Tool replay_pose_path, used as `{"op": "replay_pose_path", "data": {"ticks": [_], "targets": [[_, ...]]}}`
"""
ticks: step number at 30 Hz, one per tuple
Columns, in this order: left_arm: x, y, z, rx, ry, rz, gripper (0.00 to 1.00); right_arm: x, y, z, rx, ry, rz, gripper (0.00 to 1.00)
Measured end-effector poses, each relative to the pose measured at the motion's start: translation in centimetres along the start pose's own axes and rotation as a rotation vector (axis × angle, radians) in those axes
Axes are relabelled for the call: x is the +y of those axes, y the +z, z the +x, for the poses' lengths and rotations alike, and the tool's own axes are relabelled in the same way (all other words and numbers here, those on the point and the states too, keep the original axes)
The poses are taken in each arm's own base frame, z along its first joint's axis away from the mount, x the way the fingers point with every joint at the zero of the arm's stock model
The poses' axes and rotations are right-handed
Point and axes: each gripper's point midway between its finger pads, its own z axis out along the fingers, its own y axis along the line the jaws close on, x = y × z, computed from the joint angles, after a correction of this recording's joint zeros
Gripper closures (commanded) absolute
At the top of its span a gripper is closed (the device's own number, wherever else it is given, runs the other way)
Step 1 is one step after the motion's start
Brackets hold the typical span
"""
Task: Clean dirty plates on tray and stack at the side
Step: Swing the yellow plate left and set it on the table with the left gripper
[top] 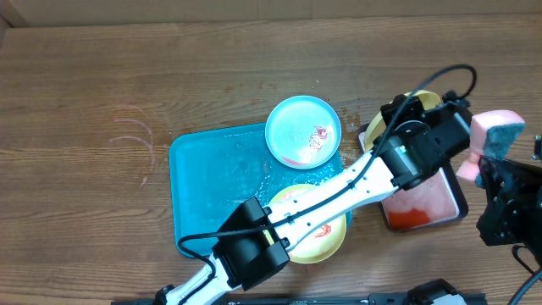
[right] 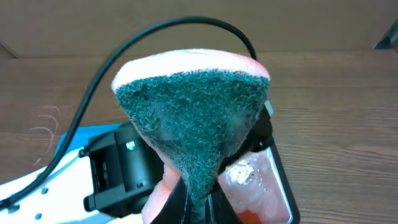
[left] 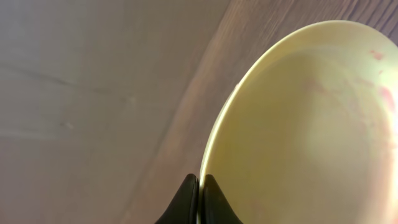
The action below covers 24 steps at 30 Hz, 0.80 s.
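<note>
Since the left claw (left: 199, 186) is pinched on the rim of a yellow plate (left: 311, 124) by the small tray (top: 449, 199) at right, and the right claw (right: 199, 208) is clamped on the sponge (right: 193, 118), the plate's red smears want steady scrubbing. The blue plate (top: 303, 130) and second yellow plate (top: 326, 237) wait on the big tray (top: 203, 186); wooden table (top: 127, 76) lies left.

The brown wood-grain table (top: 102, 76) lies open across its left half and along the far edge. The left part of the large turquoise rectangular plastic tray (top: 203, 186) is unobstructed too. The white left arm (top: 356, 182) slants over the tray's right side and a pale yellow-green round plate (top: 326, 241), barring that way. A light blue round plate (top: 303, 130) fills the tray's far right corner. By the small black-rimmed tray (top: 423, 207), a second yellow-green plate (top: 421, 100) and a pink-and-green sponge (top: 498, 135) crowd the right end.
</note>
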Motion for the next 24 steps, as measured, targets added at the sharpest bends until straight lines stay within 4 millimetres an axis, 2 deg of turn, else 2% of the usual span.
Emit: {"op": "replay_pose_path", "data": {"ticks": [4,7,9,12,14,17,24], "targets": [[-0.2,0.7,1.4,0.033,-0.088,0.106,0.95,0.0,0.0,0.0,0.0,0.0,0.0,0.96],[1.3,0.7,2.0,0.037,-0.218,0.228,0.96,0.0,0.0,0.0,-0.001,-0.001,-0.001,0.96],[3.9,0.2,2.2,0.026,-0.337,0.299,0.95,0.0,0.0,0.0,-0.001,0.001,0.0,0.96],[9.1,-0.9,3.2,0.018,-0.53,0.356,0.96,0.0,0.0,0.0,-0.001,0.0,0.0,0.96],[12.5,-1.4,4.9,0.039,-0.65,0.373,0.95,0.0,0.0,0.0,0.0,0.0,0.0,0.96],[16.5,-1.6,9.0,0.127,-0.827,0.417,0.95,0.0,0.0,0.0,0.0,0.0,0.0,0.96],[22.3,1.2,21.6,0.405,-1.202,0.466,0.95,0.0,0.0,0.1,0.003,0.012,0.0,0.96]]}}
